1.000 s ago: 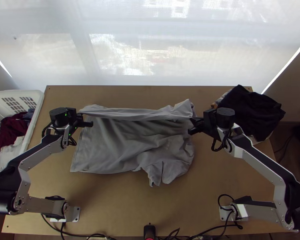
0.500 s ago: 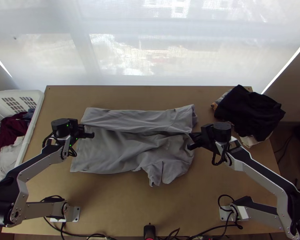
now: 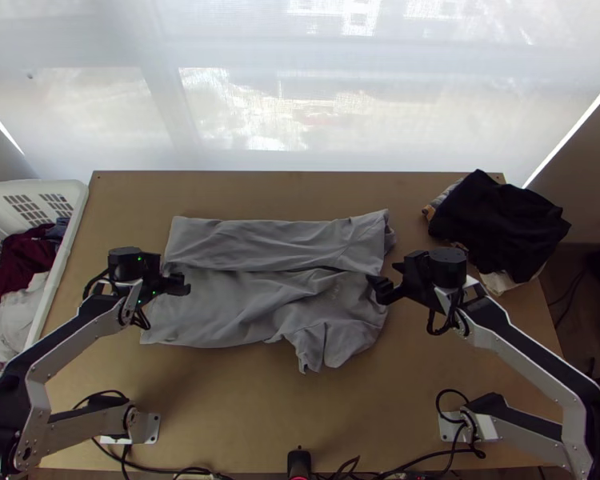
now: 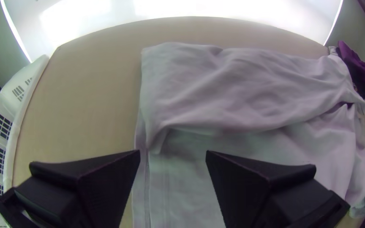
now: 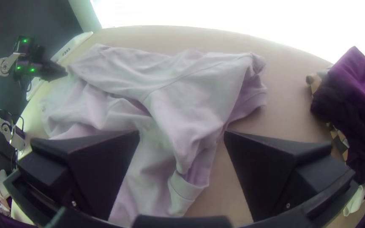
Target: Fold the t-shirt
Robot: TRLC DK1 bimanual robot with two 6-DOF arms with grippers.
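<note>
The fingers (image 4: 102,181) of the left gripper (image 4: 172,151) stand wide apart with nothing pinched between them, over the t-shirt's left side. Those of the right gripper (image 5: 182,133) are likewise released and parted, by its right side.

Between the two lies the t-shirt (image 3: 220,312), across the middle of the surface (image 3: 300,416), rather nearer the far edge than the near one. It is folded in part: a long flap (image 3: 276,244) is turned over from the far side, and the remaining layer is spread towards the near edge. A sleeve (image 3: 324,348) lies bunched there, poking out on the right.

Farther out, a white basket (image 3: 78,204) with clothes in it stands by the surface's left edge, and a dark pile of clothes (image 3: 496,224) sits at the far right corner.

The likeliest trouble is the flap being dragged out of line, should a finger catch its loose edge in passing. At the left end a bit of that edge curls up, which could crease if pressed as it is. The bunched sleeve might leave a lump under the next fold, and a shallow pinch there might lift the top layer alone.

A second ago the flap was a narrow raised band with the fingers at its ends; now it lies broader and lower, and both grippers have moved towards the near edge. The sleeve looks unchanged.
</note>
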